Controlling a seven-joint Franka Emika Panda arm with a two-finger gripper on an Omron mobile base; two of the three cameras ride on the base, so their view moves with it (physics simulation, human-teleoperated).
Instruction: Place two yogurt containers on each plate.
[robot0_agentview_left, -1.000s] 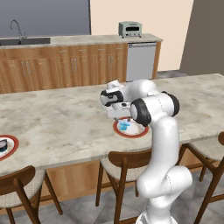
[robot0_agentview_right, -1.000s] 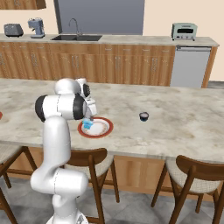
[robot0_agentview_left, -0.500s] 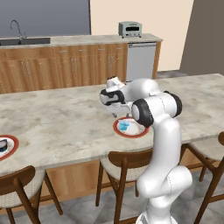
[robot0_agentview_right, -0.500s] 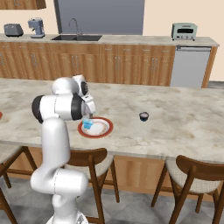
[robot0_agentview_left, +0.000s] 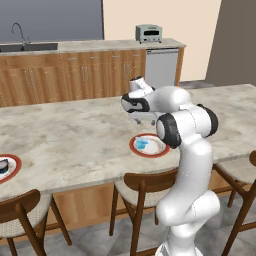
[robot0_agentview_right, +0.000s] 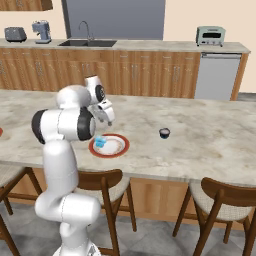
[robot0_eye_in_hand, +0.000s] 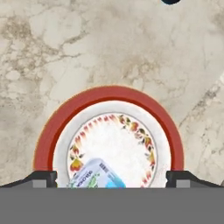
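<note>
One light blue yogurt box (robot0_eye_in_hand: 97, 176) lies on the near red-rimmed plate (robot0_eye_in_hand: 107, 97); gripper (robot0_eye_in_hand: 111, 177) hovers above it, jaws wide, empty; dark yogurt cup (robot0_agentview_right: 164, 133) stands on the marble counter (robot0_agentview_right: 210, 135), apart from that plate; second plate (robot0_agentview_left: 14, 162) at far left holds something dark.

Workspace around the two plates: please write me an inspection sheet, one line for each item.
Surface: marble-look counter, unbroken.
Job's things: light blue yogurt container lies on the near plate; a dark cup stands apart on the counter; a second plate at the far left carries a dark cup.
Clutter: nothing seen.
Grippers: gripper open above the near plate, holding nothing.
Cables: nothing seen.
Surroundings: sink, toaster oven, wooden stools.
</note>
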